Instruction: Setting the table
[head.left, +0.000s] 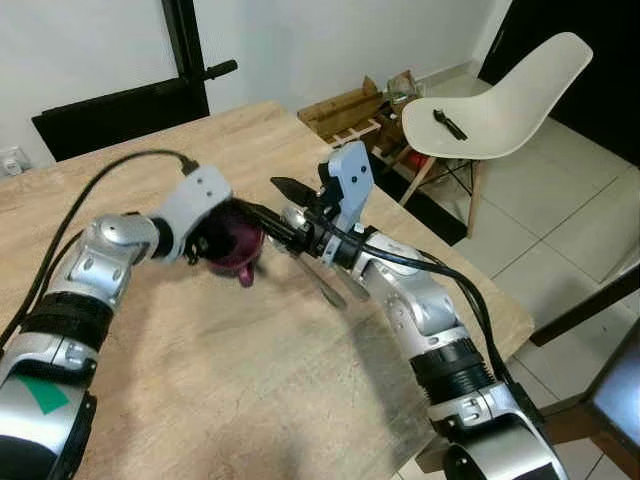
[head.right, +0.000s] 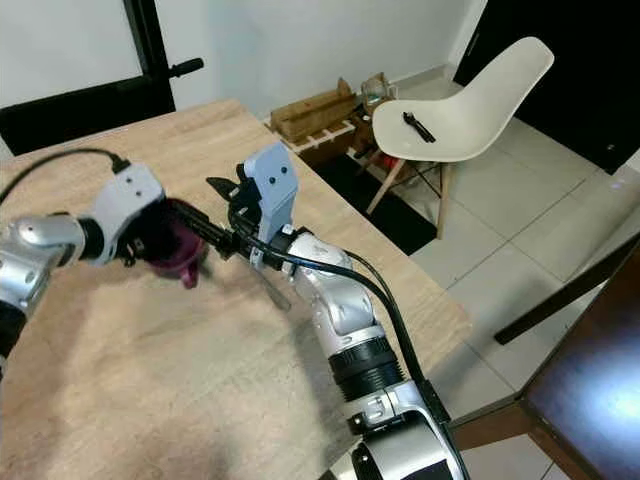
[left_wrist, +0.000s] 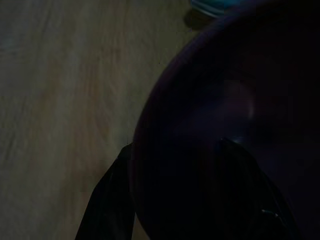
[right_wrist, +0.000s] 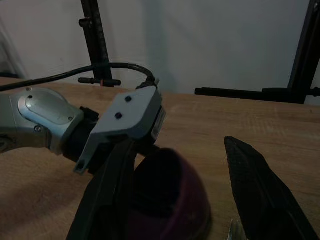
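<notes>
Purple cup sits low over the wooden surface, its rim between the left tool's open fingers. The right tool hovers just beside the cup, fingers spread apart. A white chair stands beyond.

Both silver arms bend inward and meet over the middle. The left gripper points toward 3 o'clock, its fingers open around something. The right gripper points toward 9 o'clock, its fingers spread apart.
</notes>
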